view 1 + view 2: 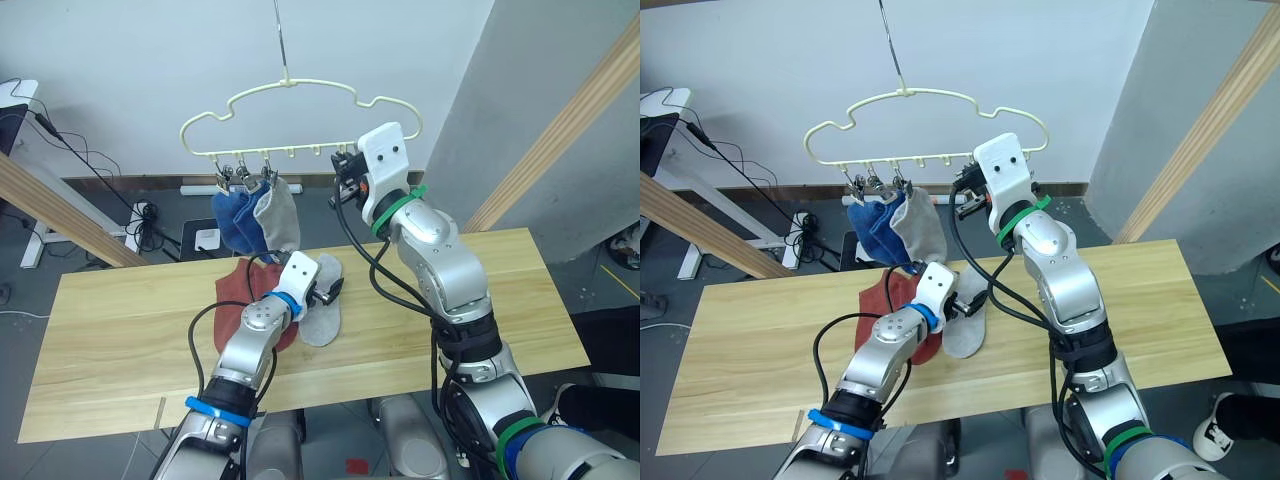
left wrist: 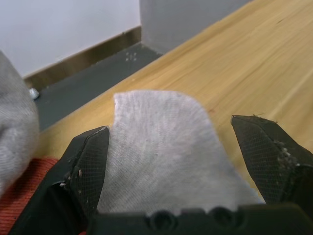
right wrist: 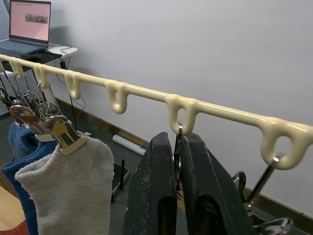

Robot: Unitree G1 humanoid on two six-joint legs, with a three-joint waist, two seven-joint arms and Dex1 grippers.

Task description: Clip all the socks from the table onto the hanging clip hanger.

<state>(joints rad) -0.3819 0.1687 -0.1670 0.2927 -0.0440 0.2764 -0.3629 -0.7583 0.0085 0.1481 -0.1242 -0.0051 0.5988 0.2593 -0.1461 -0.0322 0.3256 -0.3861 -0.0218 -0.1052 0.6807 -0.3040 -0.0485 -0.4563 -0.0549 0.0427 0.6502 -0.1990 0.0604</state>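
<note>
Table (image 1: 120,330) holds 1 grey sock (image 1: 322,318) beside red socks (image 1: 240,285). Clip hanger (image 1: 300,95) carries 2 blue socks (image 1: 232,222) and 1 grey hung sock (image 1: 280,218). Left gripper (image 2: 181,147) spread wide around the table's grey sock. Right gripper (image 3: 178,186) clenched on a clip (image 3: 179,161).

Right end effector (image 3: 178,183) closed on clip (image 3: 178,161) under clip hanger (image 3: 146,93).

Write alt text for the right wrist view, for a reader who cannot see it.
The right gripper has its two black fingers shut on a small metal clip hanging from the pale yellow-green wire clip hanger. Further along the bar, a light grey sock and a blue sock hang clipped, with a white wall behind.
</note>
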